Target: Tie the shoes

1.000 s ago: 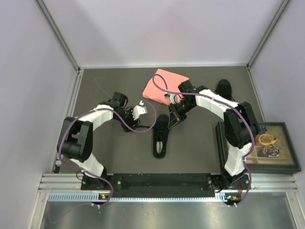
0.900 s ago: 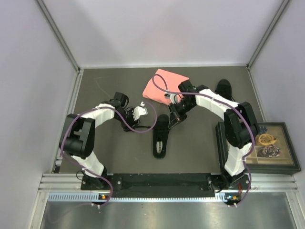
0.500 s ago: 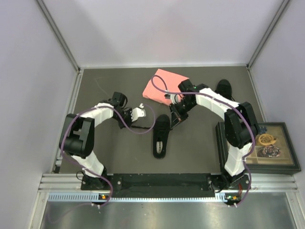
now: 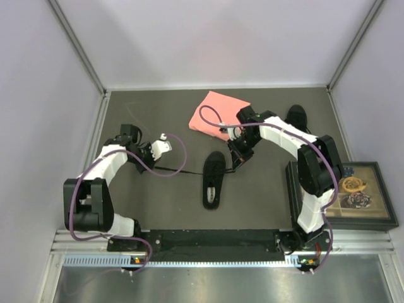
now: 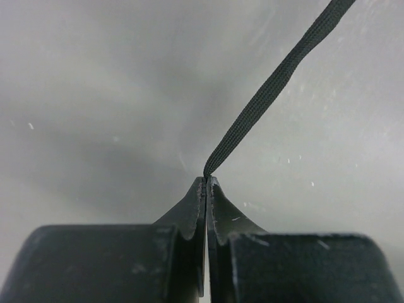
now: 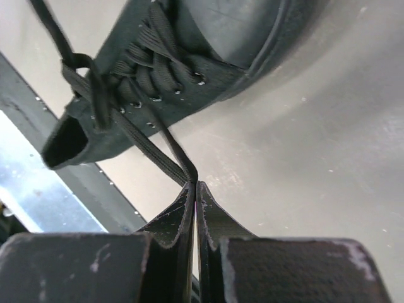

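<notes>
One black shoe (image 4: 213, 180) lies mid-table with its pale insole showing; in the right wrist view this shoe (image 6: 189, 57) fills the top. A second black shoe (image 4: 297, 117) sits at the back right. My left gripper (image 4: 154, 165) is shut on one lace (image 5: 278, 76), which runs taut from the shoe to the pinched tips of the left gripper (image 5: 206, 178). My right gripper (image 4: 236, 163) is just right of the shoe's toe. The right gripper (image 6: 194, 183) is shut on a doubled strand of the other lace (image 6: 161, 148), which leads back to the crossed lacing.
A folded pink cloth (image 4: 218, 112) lies behind the middle shoe, close to the right wrist. A dark tray (image 4: 379, 221) with small items sits at the right edge. Grey walls enclose the table on three sides.
My left gripper has closed on the lace and moved left, away from the shoe, drawing the lace out straight. The right gripper has stayed shut beside the shoe, shifting slightly.
</notes>
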### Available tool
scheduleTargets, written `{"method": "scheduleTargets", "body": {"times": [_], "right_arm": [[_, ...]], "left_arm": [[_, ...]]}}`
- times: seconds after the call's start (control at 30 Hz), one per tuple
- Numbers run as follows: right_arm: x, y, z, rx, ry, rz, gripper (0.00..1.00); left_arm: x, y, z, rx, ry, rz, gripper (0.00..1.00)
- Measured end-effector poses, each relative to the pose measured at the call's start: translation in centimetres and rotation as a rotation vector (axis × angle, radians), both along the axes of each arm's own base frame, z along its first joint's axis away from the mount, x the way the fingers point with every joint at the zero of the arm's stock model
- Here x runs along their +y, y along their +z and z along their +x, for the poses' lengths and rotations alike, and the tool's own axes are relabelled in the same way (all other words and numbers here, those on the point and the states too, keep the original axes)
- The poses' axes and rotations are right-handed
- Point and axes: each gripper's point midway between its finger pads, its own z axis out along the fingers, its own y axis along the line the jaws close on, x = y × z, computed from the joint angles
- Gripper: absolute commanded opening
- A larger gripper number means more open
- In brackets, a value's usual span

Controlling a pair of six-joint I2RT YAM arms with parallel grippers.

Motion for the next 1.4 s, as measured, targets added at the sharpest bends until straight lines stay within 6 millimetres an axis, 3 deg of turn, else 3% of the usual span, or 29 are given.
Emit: {"method": "scheduleTargets", "body": {"times": [0.2, 0.43, 0.53, 0.63, 0.73, 0.8, 0.9, 0.97, 1.13, 1.2, 1.3, 1.33, 1.37, 1.4], "right_arm": [[-1.3, 0.1, -0.3, -0.038, 0.007, -0.041, 0.0], [-2.8, 1.2, -0.3, -0.092, 0.005, -0.068, 0.0], [-2.8, 1.3, -0.1, -0.102, 0.003, -0.067, 0.0], [-2.3, 1.9, 0.3, -0.11, 0.0, -0.047, 0.0], [-1.0, 3.2, 1.6, -0.149, -0.012, 0.005, 0.0], [0.2, 4.2, 2.6, -0.184, -0.016, 0.05, 0.0], [2.1, 5.4, 3.7, -0.22, -0.021, 0.127, 0.0], [3.5, 6.0, 4.2, -0.229, -0.014, 0.177, 0.0], [7.3, 6.4, 4.5, -0.214, 0.03, 0.274, 0.0], [8.2, 6.2, 4.0, -0.193, 0.047, 0.299, 0.0], [9.2, 6.3, 3.6, -0.174, 0.067, 0.341, 0.0], [9.4, 6.4, 3.6, -0.17, 0.073, 0.355, 0.0], [9.5, 6.5, 3.4, -0.165, 0.079, 0.365, 0.0], [9.6, 6.6, 3.3, -0.159, 0.085, 0.375, 0.0]], "left_arm": [[1.8, -0.1, -1.7, 0.026, 0.048, -0.004, 0.0], [2.0, 0.7, -2.7, 0.024, 0.066, -0.04, 0.0], [0.9, 1.6, -3.3, 0.041, 0.048, -0.106, 0.0], [-1.3, 4.6, -3.6, 0.004, -0.004, -0.185, 0.0], [-5.9, 10.1, -3.9, -0.104, -0.156, -0.274, 0.0], [-9.4, 13.2, -5.2, -0.147, -0.258, -0.336, 0.0], [-15.6, 17.1, -9.4, -0.167, -0.447, -0.463, 0.0], [-19.1, 18.3, -13.0, -0.131, -0.562, -0.524, 0.0], [-26.7, 18.1, -18.9, -0.042, -0.748, -0.596, 0.0], [-29.2, 17.2, -19.6, -0.006, -0.75, -0.606, 0.0], [-33.2, 15.4, -19.0, 0.006, -0.706, -0.612, 0.0], [-34.1, 14.8, -18.8, 0.007, -0.694, -0.611, 0.06], [-35.3, 14.0, -18.5, 0.01, -0.684, -0.608, 0.24], [-35.9, 13.5, -18.3, 0.011, -0.677, -0.603, 0.34]]}}
